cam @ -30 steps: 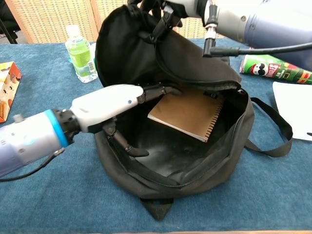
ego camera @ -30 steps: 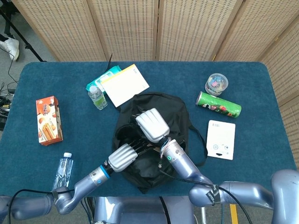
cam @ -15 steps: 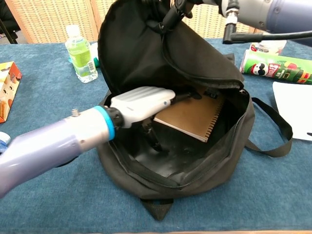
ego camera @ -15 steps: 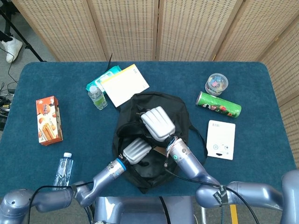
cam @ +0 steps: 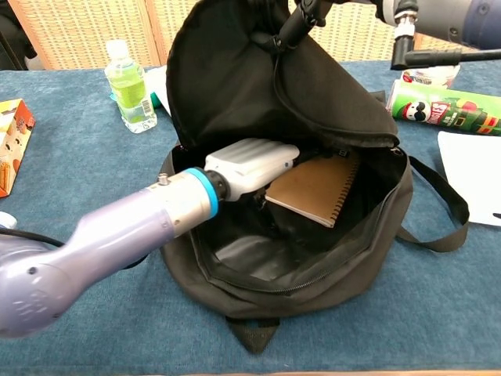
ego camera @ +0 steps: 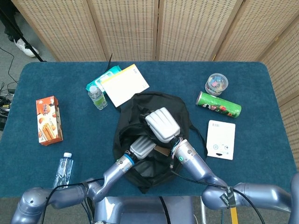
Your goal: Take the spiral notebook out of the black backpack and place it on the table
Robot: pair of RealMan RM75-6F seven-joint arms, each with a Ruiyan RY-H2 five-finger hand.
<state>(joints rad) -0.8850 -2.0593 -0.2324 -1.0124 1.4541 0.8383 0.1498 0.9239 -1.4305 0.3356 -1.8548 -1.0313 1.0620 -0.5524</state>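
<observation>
The table (ego camera: 42, 84) carries the black backpack (cam: 235, 102), which stands open near its front edge. The right hand (ego camera: 162, 124) holds the flap of the backpack up by its top. The left hand (cam: 252, 166) is deep inside the opening; I cannot tell how its fingers lie. The brown notebook (cam: 317, 188) lies inside the backpack, just beside this hand.
</observation>
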